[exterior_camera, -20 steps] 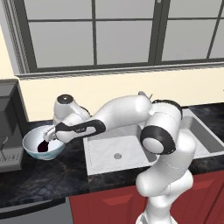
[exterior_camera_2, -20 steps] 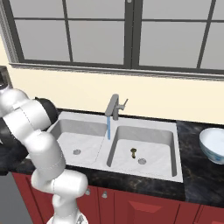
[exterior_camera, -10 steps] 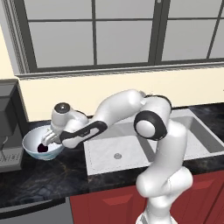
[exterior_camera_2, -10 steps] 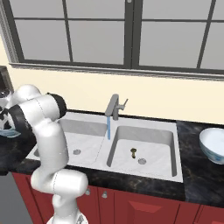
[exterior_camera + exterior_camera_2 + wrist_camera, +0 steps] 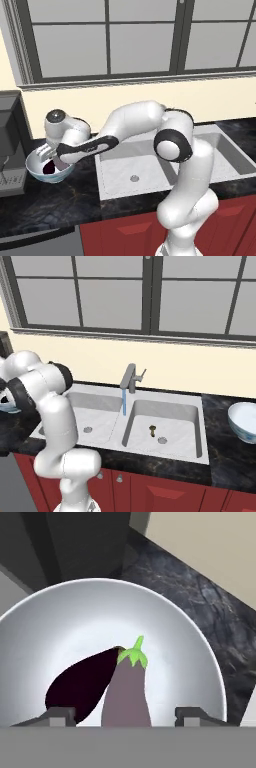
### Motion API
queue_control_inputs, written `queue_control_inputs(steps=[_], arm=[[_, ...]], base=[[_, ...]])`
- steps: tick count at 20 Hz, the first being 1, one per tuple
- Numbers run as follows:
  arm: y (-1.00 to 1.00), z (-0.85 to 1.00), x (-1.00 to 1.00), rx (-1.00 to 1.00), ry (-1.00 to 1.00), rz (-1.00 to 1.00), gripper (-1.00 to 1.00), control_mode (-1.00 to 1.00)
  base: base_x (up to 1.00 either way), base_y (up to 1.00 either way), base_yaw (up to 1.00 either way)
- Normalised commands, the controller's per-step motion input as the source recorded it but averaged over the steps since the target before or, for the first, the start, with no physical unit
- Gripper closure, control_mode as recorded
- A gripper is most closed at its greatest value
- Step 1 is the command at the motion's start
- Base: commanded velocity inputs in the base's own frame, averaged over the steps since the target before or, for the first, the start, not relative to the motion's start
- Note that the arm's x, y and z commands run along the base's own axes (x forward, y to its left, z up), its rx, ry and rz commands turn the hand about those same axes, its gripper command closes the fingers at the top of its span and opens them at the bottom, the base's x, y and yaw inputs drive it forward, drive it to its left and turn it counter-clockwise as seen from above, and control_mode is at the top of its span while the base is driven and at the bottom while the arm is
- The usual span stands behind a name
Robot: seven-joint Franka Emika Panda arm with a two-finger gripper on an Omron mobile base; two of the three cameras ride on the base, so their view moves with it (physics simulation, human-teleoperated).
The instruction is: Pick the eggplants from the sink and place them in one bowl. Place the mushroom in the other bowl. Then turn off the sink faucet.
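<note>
Eggplants: two, both in the left bowl [image 5: 200, 657]; the dark purple eggplant [image 5: 82, 684] lies on its side and the paler greyish-purple eggplant [image 5: 127, 692] rests against it, its green cap pointing towards the bowl's middle.
Bowls: two; the left bowl sits on the dark worktop [image 5: 55, 200] left of the sink, and from the left base view a dark shape shows inside it; the second bowl [image 5: 243, 423] stands on the worktop well to the right of the sink, and its contents cannot be made out.
Mushroom: one small olive-brown piece [image 5: 152, 429] with a pale stem, on the floor of the sink's right basin, near the drain disc.
Sink: one pale double-basin sink [image 5: 165, 406]; two round drains counted, one per basin.
Faucet: one grey metal faucet [image 5: 131, 377] behind the divider, with a thin blue stream of water falling from its spout.
Gripper: one [image 5: 125, 714], hanging just over the left bowl; the pale eggplant lies between the two finger tips.
Jaws: standing apart, one tip to each side of the pale eggplant with a gap on both sides, so not clamped on it.
Arm: one white arm reaching from the base across the left basin to the left bowl.
Windows: panes with dark frames run above the cream wall behind the sink.
</note>
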Motion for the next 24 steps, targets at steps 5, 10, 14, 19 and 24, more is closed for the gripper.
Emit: queue_control_inputs(steps=[5,10,14,19,24], arm=[[-0.81,0.29,-0.48,0.11,0.0,0.05,-1.0,-1.0],[-0.86,0.67,-0.62,0.09,-0.15,0.03,-1.0,-1.0],[-0.67,0.37,-0.45,0.0,-0.04,-0.22,-1.0,-1.0],[-0.9,0.01,-0.66,0.07,-0.11,-0.28,-1.0,-1.0],[-0.98,0.2,-0.48,0.09,-0.02,-0.22,-1.0,-1.0]], base=[[0.0,0.0,0.0],[0.0,0.0,0.0],[0.0,0.0,0.0],[0.0,0.0,0.0],[0.0,0.0,0.0]])
